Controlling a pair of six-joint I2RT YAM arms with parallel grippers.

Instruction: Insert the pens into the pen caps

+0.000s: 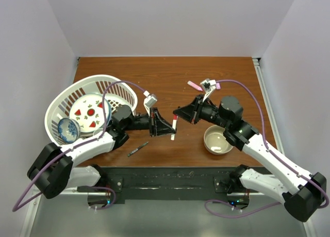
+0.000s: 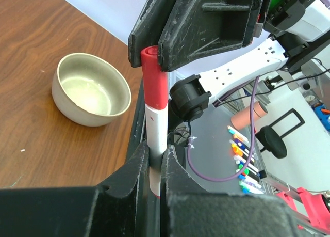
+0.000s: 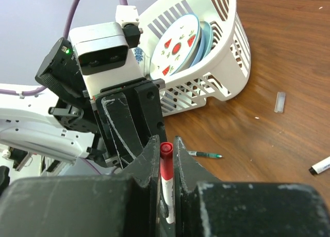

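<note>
Left wrist: L gripper [image 2: 154, 157] clamps white pen [image 2: 157, 126], R gripper [image 3: 166, 150] pinches red cap [image 2: 153, 77]; capping step, next needs straight axial push.

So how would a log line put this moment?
left gripper: shut on white pen | right gripper: shut on red cap | cap: seated on pen | pen: held off table

Behind my left pincer [image 1: 171, 129] I see a white-shelled arm link [image 1: 85, 146] with black joints. A purple cable [image 1: 124, 82] loops below it. Its matte-black plastic fingers [image 2: 134, 170] are scuffed pale.
</note>
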